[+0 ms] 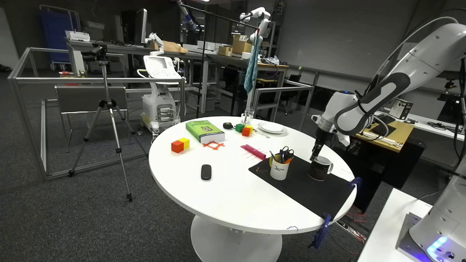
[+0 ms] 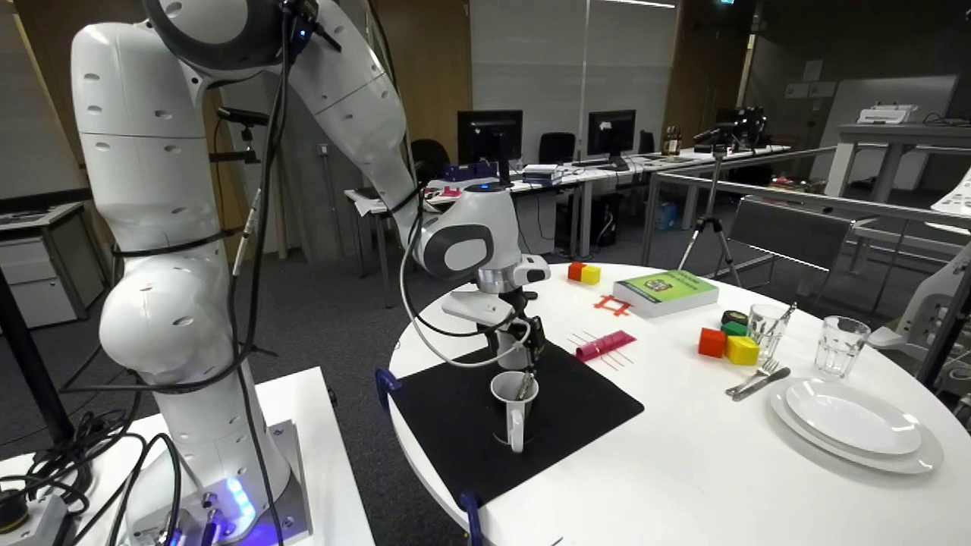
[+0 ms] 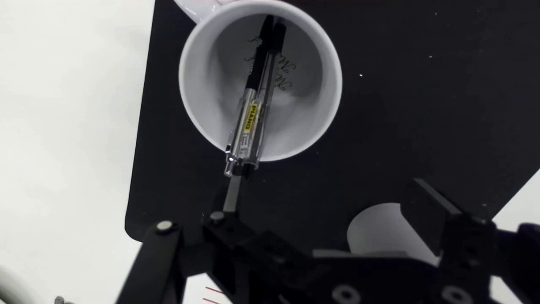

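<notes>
The gripper (image 3: 327,185) stands with jaws spread, the pens (image 3: 249,120) leaning in the mug (image 3: 306,126) just off one jaw's tip (contact unconfirmed); this appears an approach, any grip calling for centring first.

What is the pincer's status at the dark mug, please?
Pincer open, holding nothing. Dark mug standing on black mat, pens jutting over its rim. White cup close by, possibly crowding the pincer.

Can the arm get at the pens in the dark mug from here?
Probably, with a sideways shift: the gripper is open and the pens stick out past the rim of the dark mug. In the wrist view, though, one finger seems lined up with their ends, not straddling them.
</notes>
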Available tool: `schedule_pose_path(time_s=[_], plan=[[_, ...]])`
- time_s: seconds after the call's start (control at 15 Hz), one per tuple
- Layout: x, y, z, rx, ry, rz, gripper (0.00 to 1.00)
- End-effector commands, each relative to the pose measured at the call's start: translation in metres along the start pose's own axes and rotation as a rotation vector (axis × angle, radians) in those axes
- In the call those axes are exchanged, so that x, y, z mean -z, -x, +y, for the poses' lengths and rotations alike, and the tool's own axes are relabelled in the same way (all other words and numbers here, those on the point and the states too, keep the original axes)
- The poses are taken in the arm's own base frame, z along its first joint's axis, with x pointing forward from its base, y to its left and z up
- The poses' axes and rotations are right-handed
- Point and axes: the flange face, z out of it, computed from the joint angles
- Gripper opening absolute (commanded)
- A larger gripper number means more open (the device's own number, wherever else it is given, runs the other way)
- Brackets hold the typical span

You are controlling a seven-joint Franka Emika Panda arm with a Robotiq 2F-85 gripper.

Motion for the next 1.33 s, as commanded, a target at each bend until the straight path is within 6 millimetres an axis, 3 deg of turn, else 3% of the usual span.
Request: schedule_pose_path(time_s=[0.0,1.27], plan=[[-0.0047,0.0009,0.0037,0.029,0.031,0.026,1.0],[-0.0096,0.0053,0.0011,0.057,0.028,-0.043,1.0]])
